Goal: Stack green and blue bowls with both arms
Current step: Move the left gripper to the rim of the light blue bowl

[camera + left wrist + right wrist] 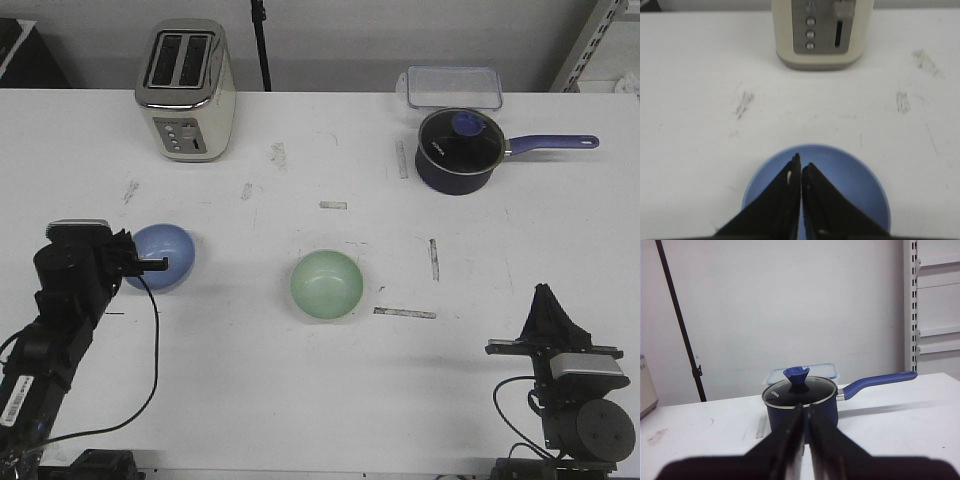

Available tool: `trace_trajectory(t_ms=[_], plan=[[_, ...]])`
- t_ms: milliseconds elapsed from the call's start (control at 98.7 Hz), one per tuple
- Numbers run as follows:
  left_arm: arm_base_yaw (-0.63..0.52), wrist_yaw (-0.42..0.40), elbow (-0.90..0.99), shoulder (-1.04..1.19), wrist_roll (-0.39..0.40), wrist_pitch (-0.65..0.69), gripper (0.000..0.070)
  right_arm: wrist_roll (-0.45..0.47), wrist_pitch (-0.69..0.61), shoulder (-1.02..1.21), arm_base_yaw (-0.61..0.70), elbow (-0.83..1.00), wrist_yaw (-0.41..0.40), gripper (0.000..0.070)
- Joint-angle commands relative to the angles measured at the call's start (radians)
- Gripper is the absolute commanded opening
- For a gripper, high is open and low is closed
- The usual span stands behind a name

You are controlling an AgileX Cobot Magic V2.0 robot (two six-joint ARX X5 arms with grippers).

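Jaws of the left gripper (801, 167) sat together, empty, high above the table, short of the blue bowl (160, 255); the green bowl (327, 285) lay mid-table toward the right. Nearer the green one, the right gripper (547, 300) was likewise pressed together, well apart from it.

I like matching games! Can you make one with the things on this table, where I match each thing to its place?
Things:
1. blue bowl
2. green bowl
3. toaster
4. saucepan

Places:
A. far side of the table, on the left
B. middle of the table, nothing touching it
C. far side on the right, in front of a clear plastic container
D. just in front of the left gripper, whose fingers are together

Pairs: 1-D, 2-B, 3-A, 4-C
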Motion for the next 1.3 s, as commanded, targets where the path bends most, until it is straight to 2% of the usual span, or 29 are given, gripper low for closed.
trace_trajectory(t_ms=[0,253,405,628,739,770,851,901,1003,1114,1286], plan=[[0.007,0.010,0.052,0.042,-0.033,-0.050,0.0001,0.005,0.011,-0.002,0.002,0.003,0.000,0.0007],[0.060,0.023,0.215,0.170,-0.262,-0.285,0.0001,0.005,0.011,-0.002,0.002,0.003,0.000,0.0007],[0.119,0.067,0.290,0.227,-0.347,-0.427,0.0001,0.005,0.011,-0.002,0.002,0.003,0.000,0.0007],[0.242,0.292,0.374,0.317,-0.357,-0.583,0.0001,0.005,0.011,-0.002,0.002,0.003,0.000,0.0007],[0.287,0.357,0.383,0.354,-0.356,-0.602,0.0015,0.005,0.011,-0.002,0.002,0.003,0.000,0.0007],[0.297,0.362,0.383,0.364,-0.356,-0.604,0.0045,0.005,0.011,-0.002,0.002,0.003,0.000,0.0007],[0.318,0.362,0.383,0.393,-0.355,-0.608,0.0189,0.005,0.011,-0.002,0.002,0.003,0.000,0.0007],[0.325,0.362,0.383,0.409,-0.353,-0.606,0.0252,0.005,0.011,-0.002,0.002,0.003,0.000,0.0007],[0.328,0.359,0.383,0.439,-0.338,-0.595,0.0271,0.005,0.011,-0.002,0.002,0.003,0.000,0.0007],[0.328,0.359,0.383,0.475,-0.333,-0.586,0.0341,0.005,0.011,-0.002,0.002,0.003,0.000,0.0007],[0.328,0.354,0.383,0.526,-0.330,-0.583,0.0342,0.005,0.011,-0.002,0.002,0.003,0.000,0.0007]])
